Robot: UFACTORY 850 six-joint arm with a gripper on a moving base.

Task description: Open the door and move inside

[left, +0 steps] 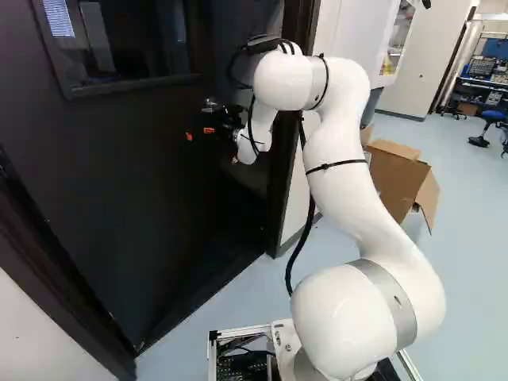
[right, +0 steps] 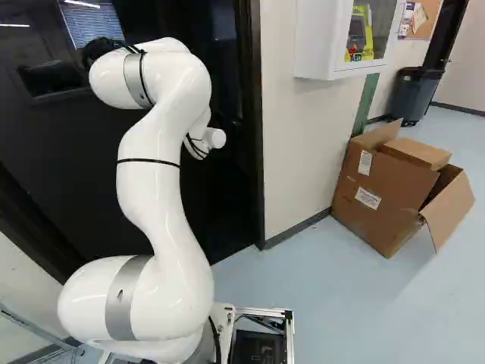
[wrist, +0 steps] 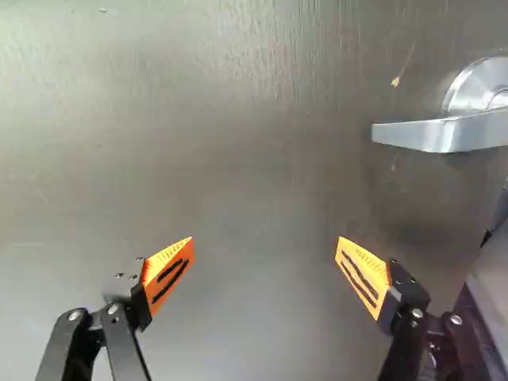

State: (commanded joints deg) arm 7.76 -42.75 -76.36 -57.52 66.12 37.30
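Inspected the dark door (left: 103, 190), fitted with a window (left: 135, 40) in its upper part and set beside a dark frame (right: 252, 114). Cannot tell from these views whether latched or slightly ajar.

Located the silver lever handle (wrist: 440, 135) on the door in the wrist view — ahead of the gripper and off to one side, outside the span of the fingers. Noted the round plate (wrist: 476, 83) behind the lever, near the door's edge.

Found the gripper (left: 210, 135) close to the door in the left base view. Recorded as released in the wrist view, with the orange pads (wrist: 168, 278) spread wide apart and plain door surface visible between. Observed no grasp on the handle.

Sighted the white arm (left: 345, 175) rising from the base (left: 230, 333), bent over toward the door, with a black cable (left: 300, 252) hanging alongside. Observed the same arm at the left of the right base view, covering part of the door.

Logged beyond the frame: a pale wall (right: 292, 152) bearing a white cabinet (right: 314, 38) with a yellow item (right: 359, 34) inside; below, an open cardboard box (right: 386, 189) on the pale blue floor (right: 341, 303). Farther back, noted a dark bin (right: 417, 95) — and a blue chair (left: 494, 115) at the right of the left base view.
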